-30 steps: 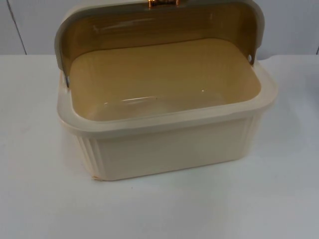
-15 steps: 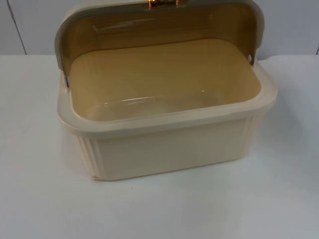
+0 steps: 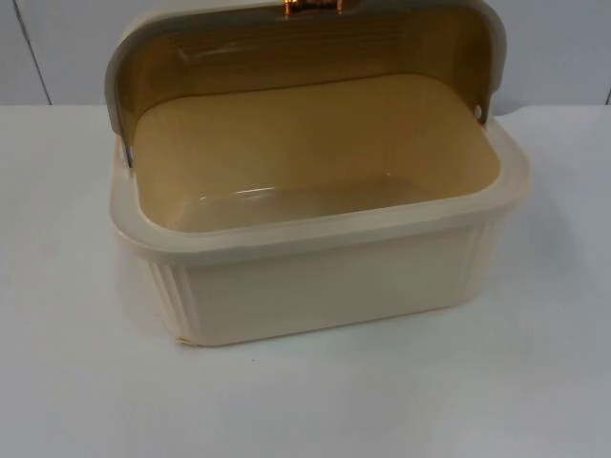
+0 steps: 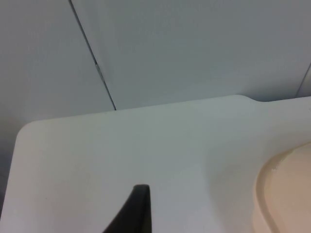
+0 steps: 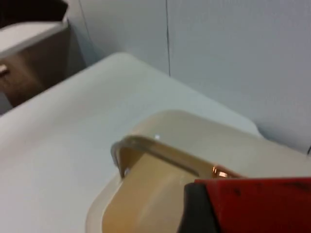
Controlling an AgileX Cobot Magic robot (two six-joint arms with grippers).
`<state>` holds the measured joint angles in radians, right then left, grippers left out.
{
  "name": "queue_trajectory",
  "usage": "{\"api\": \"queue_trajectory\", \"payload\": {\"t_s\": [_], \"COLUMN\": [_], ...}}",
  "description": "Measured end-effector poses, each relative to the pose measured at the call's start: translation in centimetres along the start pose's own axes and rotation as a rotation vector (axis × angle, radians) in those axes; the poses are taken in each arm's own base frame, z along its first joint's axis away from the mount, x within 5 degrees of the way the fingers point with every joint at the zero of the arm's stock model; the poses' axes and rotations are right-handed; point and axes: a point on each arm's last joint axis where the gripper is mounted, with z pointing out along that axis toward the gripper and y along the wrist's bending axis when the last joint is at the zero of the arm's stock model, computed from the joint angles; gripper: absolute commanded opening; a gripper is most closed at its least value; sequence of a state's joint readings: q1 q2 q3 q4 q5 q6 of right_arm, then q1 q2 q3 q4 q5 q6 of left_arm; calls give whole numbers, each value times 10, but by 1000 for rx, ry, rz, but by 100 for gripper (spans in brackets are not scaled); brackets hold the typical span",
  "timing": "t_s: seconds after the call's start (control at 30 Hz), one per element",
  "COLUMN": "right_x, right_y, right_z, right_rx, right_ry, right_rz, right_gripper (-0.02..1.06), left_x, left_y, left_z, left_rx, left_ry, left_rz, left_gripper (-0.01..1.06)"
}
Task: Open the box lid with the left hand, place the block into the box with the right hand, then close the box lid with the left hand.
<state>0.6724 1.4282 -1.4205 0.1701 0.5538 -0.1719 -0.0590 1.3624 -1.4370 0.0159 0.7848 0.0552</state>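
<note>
The cream box (image 3: 315, 267) sat mid-surface (image 3: 76, 382), its lid (image 3: 296, 43) swung up toward twelve o'clock and a copper handle (image 3: 310, 6) on top. The right gripper (image 5: 194, 208) was clamped on the red block (image 5: 262, 204) above the box. The left gripper (image 4: 133, 213) waited over bare surface beside the box's rim; whether it was open I could not tell.

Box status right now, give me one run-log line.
box: lid up, inside bare | red block: at right gripper, above box | left gripper: beside box
</note>
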Motion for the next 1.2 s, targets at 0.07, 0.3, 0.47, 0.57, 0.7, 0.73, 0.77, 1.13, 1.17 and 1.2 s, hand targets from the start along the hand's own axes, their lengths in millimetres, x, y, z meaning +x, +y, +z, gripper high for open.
{"api": "queue_trajectory", "payload": {"t_s": [0.07,0.3,0.47,0.57,0.7,0.73,0.77,1.13,1.17,1.2], "right_x": [8,34,39,39,41,43,46,82,85,89], "right_y": [-1,-4,-4,-4,-4,-5,-5,-9,-9,-10], "right_z": [16,64,71,71,76,78,83,131,136,142], "right_rx": [-3,-13,-16,-20,-21,-21,-21,-23,-20,-18], "right_ry": [48,184,208,206,211,216,228,342,342,345], "right_rz": [3,15,13,-8,-22,-23,-22,-11,-10,-9], "right_gripper": [0,0,0,0,0,0,0,0,0,0], "left_x": [0,0,0,-1,-1,-1,-1,-1,-1,-1], "left_y": [0,-1,-1,-1,-1,-1,-1,-1,-1,0], "left_z": [0,0,0,0,0,0,0,0,0,0], "left_rx": [4,11,11,11,11,11,11,11,6,5], "left_ry": [-2,-2,-4,-6,-6,-6,-6,-6,-6,-6], "left_rz": [-4,-11,-11,-11,-11,-11,-11,-11,-6,-5], "left_gripper": [105,105,105,105,105,105,105,105,105,105]}}
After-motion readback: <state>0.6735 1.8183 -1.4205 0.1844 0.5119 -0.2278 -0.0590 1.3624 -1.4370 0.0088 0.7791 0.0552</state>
